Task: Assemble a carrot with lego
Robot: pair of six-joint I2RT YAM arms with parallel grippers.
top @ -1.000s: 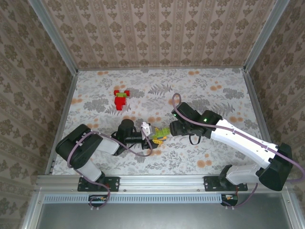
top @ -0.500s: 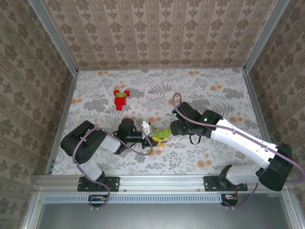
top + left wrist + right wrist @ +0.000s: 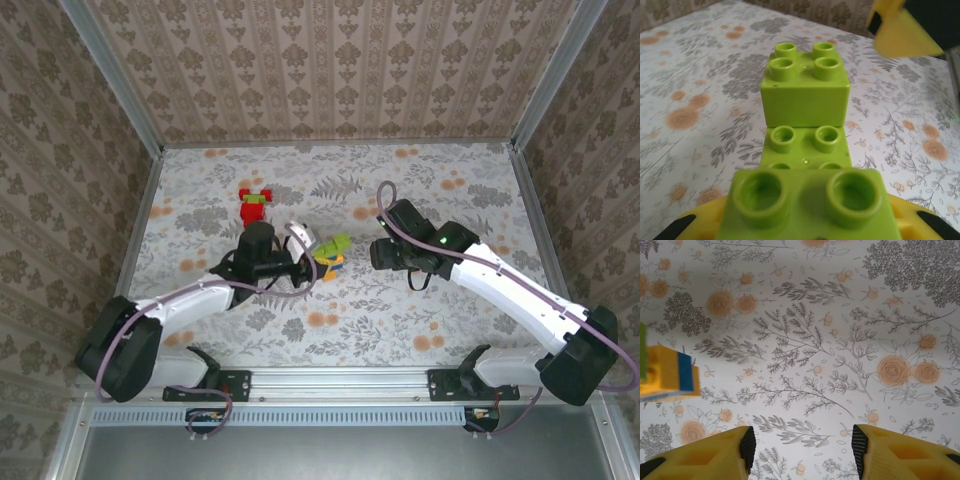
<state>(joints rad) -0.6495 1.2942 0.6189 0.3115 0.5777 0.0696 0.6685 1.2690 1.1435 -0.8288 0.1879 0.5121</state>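
The right end effector [image 3: 378, 252] has drawn back, jaws wide, while the left end effector [image 3: 308, 257] grips the green-topped, yellow-and-blue carrot [image 3: 331, 251].

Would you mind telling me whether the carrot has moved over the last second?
Yes. In the top view the carrot has shifted away from the robot, closer to the red bricks.

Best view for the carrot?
Top external: the whole carrot shows, green, yellow and blue. Left wrist gets its green bricks close up; right wrist catches a yellow-blue end at the frame edge.
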